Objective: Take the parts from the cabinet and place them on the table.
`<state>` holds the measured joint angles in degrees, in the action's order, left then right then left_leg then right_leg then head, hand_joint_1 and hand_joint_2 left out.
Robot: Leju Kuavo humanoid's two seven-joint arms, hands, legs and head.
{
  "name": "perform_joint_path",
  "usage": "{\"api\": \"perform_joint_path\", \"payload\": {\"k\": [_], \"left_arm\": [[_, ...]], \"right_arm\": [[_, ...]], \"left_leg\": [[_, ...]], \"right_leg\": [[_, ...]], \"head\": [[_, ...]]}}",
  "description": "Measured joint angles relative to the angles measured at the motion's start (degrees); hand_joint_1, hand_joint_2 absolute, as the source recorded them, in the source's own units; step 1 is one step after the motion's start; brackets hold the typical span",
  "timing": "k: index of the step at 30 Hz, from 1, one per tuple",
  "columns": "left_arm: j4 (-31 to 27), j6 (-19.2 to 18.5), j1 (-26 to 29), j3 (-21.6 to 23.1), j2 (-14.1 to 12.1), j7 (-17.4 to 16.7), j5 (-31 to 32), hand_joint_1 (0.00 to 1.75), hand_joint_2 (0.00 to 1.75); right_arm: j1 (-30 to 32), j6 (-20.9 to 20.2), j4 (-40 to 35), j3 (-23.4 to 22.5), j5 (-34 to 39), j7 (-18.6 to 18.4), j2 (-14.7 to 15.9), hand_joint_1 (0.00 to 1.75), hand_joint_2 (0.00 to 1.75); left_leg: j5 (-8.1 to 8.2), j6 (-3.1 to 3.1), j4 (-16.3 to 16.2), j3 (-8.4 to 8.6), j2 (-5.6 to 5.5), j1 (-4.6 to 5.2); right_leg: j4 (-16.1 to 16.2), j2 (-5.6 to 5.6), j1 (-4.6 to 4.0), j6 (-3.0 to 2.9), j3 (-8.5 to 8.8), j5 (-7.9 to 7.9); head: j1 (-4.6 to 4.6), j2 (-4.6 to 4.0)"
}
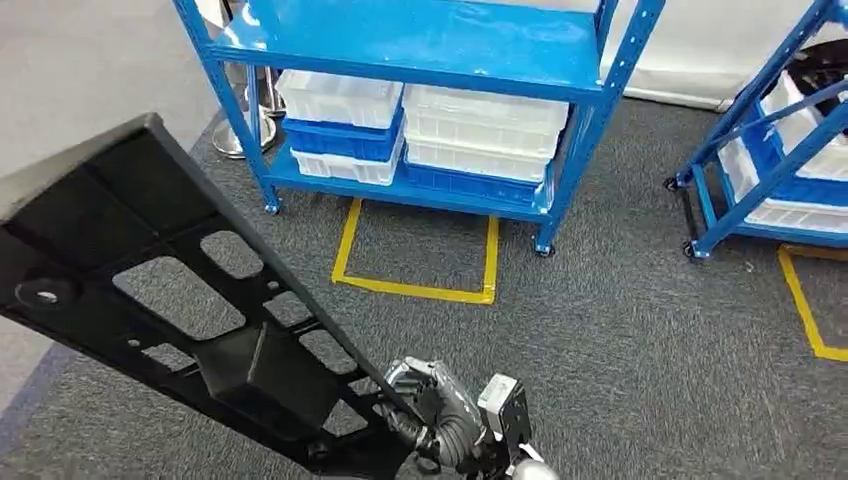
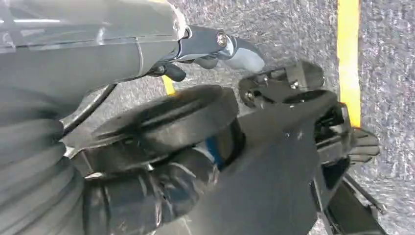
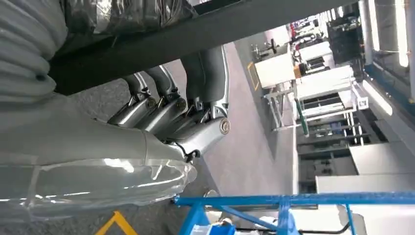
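— Where is the part (image 1: 150, 290)?

— In front of me, low and to my left, over the grey carpet (image 1: 620, 300). It's a long black frame with cut-out windows. Its wide end runs out past the frame's left edge in my head view, so I can't see how far it goes.

— Which hand has it?

— My right hand (image 3: 171, 110) is on it. From that wrist I see my fingers (image 3: 208, 73) curled up around a dark bar, wrapped on the part's edge. In the head view a hand (image 1: 450, 415) sits at the part's narrow end, clamped to it, but the picture cuts it off at the bottom.

— And your left hand?

— My left hand (image 2: 215, 46) is harder to read. Its wrist view is blurred and crowded with black shapes; a grey thumb lies beside a dark piece, and I cannot tell if it grips anything.

— The cabinet?

— The blue rack (image 1: 420, 70) stands ahead, well apart from the part, with white and blue bins (image 1: 480, 125) stacked on its lower shelf. Yellow tape (image 1: 415, 285) marks the floor before it. A second rack (image 1: 770, 150) is cut off at the right.
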<state>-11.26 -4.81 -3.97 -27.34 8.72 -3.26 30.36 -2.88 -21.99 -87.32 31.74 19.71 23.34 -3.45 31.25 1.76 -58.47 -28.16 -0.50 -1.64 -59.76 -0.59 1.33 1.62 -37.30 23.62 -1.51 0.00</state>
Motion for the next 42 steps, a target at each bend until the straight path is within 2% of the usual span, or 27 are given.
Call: {"api": "perform_joint_path", "payload": {"k": [1,2,3,5,6,7,9,11,13,14,16,17,19,21,22,23,24,26,27,28,32,34,36,38,39,41,42], "left_arm": [[0.0,0.0,0.0,0.0,0.0,0.0,0.0,0.0,1.75],[0.0,0.0,-0.1,0.0,0.0,0.0,0.0,0.0,1.75],[0.0,0.0,-0.1,0.0,0.0,0.0,0.0,0.0,1.75],[0.0,0.0,-0.2,0.0,0.0,0.0,0.0,0.0,1.75],[0.0,0.0,-0.2,0.0,0.0,0.1,0.0,0.0,1.75],[0.0,0.0,-0.2,0.0,0.0,0.1,0.1,0.0,1.75],[0.0,0.0,-0.3,0.0,0.0,0.2,0.2,0.0,1.75],[0.0,0.0,-0.3,0.0,0.0,0.2,0.3,0.0,1.75],[0.0,0.0,-0.4,0.0,0.4,0.3,0.3,0.0,1.75],[0.0,0.0,-0.4,-0.1,0.4,0.3,0.3,0.0,1.75],[0.0,0.0,-0.4,0.0,0.4,0.3,0.5,0.0,1.75],[0.0,0.0,-0.3,-0.1,0.3,0.4,0.5,0.0,1.75],[0.0,0.0,-0.3,-0.1,0.2,0.5,0.5,0.0,1.75],[0.0,0.0,-0.5,-0.2,0.0,0.6,0.5,0.0,1.75],[0.0,0.0,-0.5,-0.2,0.0,0.7,0.5,0.0,1.75],[0.0,0.0,-0.5,-0.2,0.0,0.7,0.5,0.0,1.75],[0.0,0.0,-0.5,-0.2,0.0,0.7,0.6,0.0,1.75],[0.0,0.2,-0.4,-0.3,0.0,0.7,0.9,0.0,1.75],[0.0,0.2,-0.4,-0.3,0.0,0.7,1.0,0.0,1.75],[0.0,0.2,-0.2,-0.3,0.0,0.6,1.0,0.0,1.75],[0.0,0.1,0.0,-0.3,0.0,0.7,1.1,0.0,1.75],[0.0,0.0,0.0,-0.4,0.0,0.7,1.1,0.0,1.75],[0.0,0.0,0.0,-0.4,0.0,0.7,1.2,0.0,1.75],[0.0,0.1,0.1,-0.5,0.0,0.7,1.2,0.0,1.75],[0.0,0.1,0.1,-0.6,0.0,0.7,1.2,0.0,1.75],[0.0,0.2,0.0,-0.7,0.0,0.7,1.4,0.0,1.75],[0.0,0.2,-0.1,-0.8,0.0,0.7,1.6,0.0,1.75]], "right_arm": [[0.0,0.0,0.0,0.0,0.0,0.0,0.1,1.55,1.75],[0.0,0.0,0.0,0.0,0.0,0.0,0.2,1.55,1.75],[0.0,0.0,0.0,0.0,0.0,0.1,0.3,1.55,1.75],[0.0,0.2,0.0,0.0,0.0,0.1,0.3,1.55,1.75],[0.0,0.2,0.0,0.0,0.0,0.2,0.4,1.55,1.75],[0.0,0.3,0.0,0.0,0.0,0.2,0.5,1.55,1.75],[0.1,0.3,0.0,0.0,0.0,0.2,0.7,1.55,1.75],[0.0,0.4,-0.1,0.0,0.0,0.3,0.7,1.55,1.75],[-0.1,0.5,-0.5,0.0,0.0,0.3,0.7,1.55,1.75],[-0.2,0.6,-0.7,0.0,0.0,0.4,0.7,1.55,1.75],[-0.2,0.8,-0.8,0.0,0.0,0.6,0.7,1.55,1.75],[-0.1,0.8,-0.8,0.0,0.0,0.6,0.7,1.55,1.75],[-0.1,0.9,-0.8,0.1,0.0,0.6,0.7,1.55,1.75],[-0.1,0.9,-0.8,0.1,0.0,0.7,0.7,1.55,1.75],[-0.1,0.9,-0.8,0.1,0.0,0.7,0.7,1.55,1.75],[0.0,0.9,-0.8,0.1,0.0,0.7,0.7,1.55,1.75],[0.0,0.9,-0.8,0.1,0.0,0.7,0.7,1.55,1.75],[0.0,1.0,-0.8,0.1,0.0,0.7,0.7,1.55,1.75],[0.0,1.0,-0.8,0.1,0.0,0.7,0.7,1.55,1.75],[0.0,1.2,-0.9,0.1,0.0,0.8,0.7,1.55,1.75],[-0.1,2.0,-1.3,0.1,-1.0,1.2,0.7,1.55,1.75],[-0.1,2.1,-1.5,0.1,-1.4,1.4,0.8,1.55,1.75],[0.0,2.3,-1.6,0.1,-1.7,1.6,0.9,1.55,1.75],[0.0,2.5,-1.6,0.1,-2.2,1.7,1.0,1.55,1.75],[0.1,2.8,-1.6,0.1,-2.5,1.8,1.1,1.55,1.75],[0.1,3.0,-1.6,0.1,-2.9,1.8,1.2,1.55,1.75],[0.1,3.0,-1.7,0.1,-3.0,1.9,1.2,1.55,1.75]], "left_leg": [[-0.32,-0.53,-0.1,-0.31,0.04,0.14],[-0.96,-1.64,0.3,-0.98,0.34,-0.35],[-1.43,-2.39,0.3,-1.44,0.44,-0.1],[-2.63,-3.68,0.1,-2.94,0.74,0.38],[-3.17,-4.01,0.1,-3.67,0.85,0.68],[-3.75,-4.22,0.1,-4.46,0.95,1.04],[-4.76,-4.43,0.1,-5.71,0.96,1.69],[-5.69,-4.46,0.1,-6.68,0.85,2.25],[-6.31,-4.15,0.0,-7.1,0.83,2.7],[-6.89,-3.79,0.2,-7.14,0.97,2.27],[-7.71,-3.27,0.5,-7.22,1.06,1.92],[-7.66,-2.9,0.1,-7.34,0.97,2.51],[-3.77,-2.04,-3.0,-8.61,0.75,2.04],[2.59,-1.44,-11.3,-10.8,0.76,1.55],[3.87,-1.21,-14.9,-11.54,0.77,1.41],[3.44,-1.03,-16.4,-11.37,0.79,1.3],[1.88,-0.88,-15.5,-10.19,0.8,1.13],[-2.12,-0.46,-6.8,-3.98,0.84,0.74],[-2.52,-0.3,-2.3,-1.15,0.83,0.48],[-1.28,-0.28,-0.1,0.35,0.7,0.68],[-1.5,-2.61,0.9,-0.87,0.5,0.75],[-2.19,-3.72,1.0,-1.24,0.71,0.68],[-2.72,-4.38,1.0,-2.06,0.94,0.88],[-3.17,-4.36,0.8,-2.8,0.58,1.01],[-3.29,-4.35,0.7,-3.02,0.37,1.05],[-3.57,-4.13,0.6,-3.27,-0.44,1.2],[-3.66,-4.0,0.5,-3.26,-0.89,1.25]], "right_leg": [[0.2,-0.02,0.09,0.44,-0.06,-0.46],[-0.2,0.0,0.35,0.76,-0.48,0.18],[-1.4,0.01,0.36,0.78,-1.07,2.49],[-9.2,0.07,0.27,0.68,-3.3,9.3],[-13.5,0.13,0.1,0.62,-4.34,11.44],[-17.1,0.18,-0.08,0.45,-4.86,12.23],[-16.4,0.27,-0.44,-0.34,-2.55,9.49],[-7.2,0.41,-1.34,-2.31,4.21,6.24],[1.6,0.27,-2.41,-4.32,10.04,7.75],[2.7,0.34,-2.47,-3.76,10.46,7.82],[3.0,0.44,-2.83,-3.83,10.07,7.13],[4.0,0.37,-2.07,-3.81,9.76,6.12],[4.2,0.03,-1.73,-3.86,9.04,5.22],[4.1,-0.19,-1.65,-3.95,7.75,4.26],[3.9,-0.3,-1.58,-3.86,7.01,3.84],[3.7,-0.38,-1.47,-3.74,6.35,3.47],[3.4,-0.38,-1.33,-3.55,5.69,3.19],[2.3,-0.33,-0.95,-3.08,4.49,2.88],[1.7,-0.31,-1.01,-2.91,4.01,2.81],[1.3,-0.27,-1.23,-2.63,3.27,2.79],[0.7,-0.32,-1.49,-1.18,2.35,1.72],[-2.6,0.13,-1.1,-0.68,0.91,4.97],[-11.8,0.28,-0.97,-0.24,-2.82,10.07],[-17.3,0.29,-0.95,-0.19,-4.74,11.8],[-16.5,0.33,-0.95,-0.3,-4.04,11.01],[-7.3,0.91,-1.07,-1.05,1.76,6.45],[-1.7,2.03,-1.23,-1.67,5.12,4.43]], "head": [[0.0,-0.02],[-0.11,0.0],[-0.09,-0.02],[-0.11,0.0],[-0.11,-0.02],[-0.11,-0.02],[-0.11,-0.02],[-0.09,0.0],[-0.04,-0.02],[-0.07,0.0],[-0.09,-0.02],[-0.15,0.0],[0.07,-0.02],[0.04,0.0],[0.07,0.0],[0.07,0.0],[0.07,0.0],[0.07,-0.02],[0.09,-0.02],[0.09,0.0],[0.0,0.0],[-0.09,-0.02],[-0.05,-0.02],[-0.04,0.0],[-0.04,-0.02],[-0.07,-0.02],[-0.04,0.0]]}}
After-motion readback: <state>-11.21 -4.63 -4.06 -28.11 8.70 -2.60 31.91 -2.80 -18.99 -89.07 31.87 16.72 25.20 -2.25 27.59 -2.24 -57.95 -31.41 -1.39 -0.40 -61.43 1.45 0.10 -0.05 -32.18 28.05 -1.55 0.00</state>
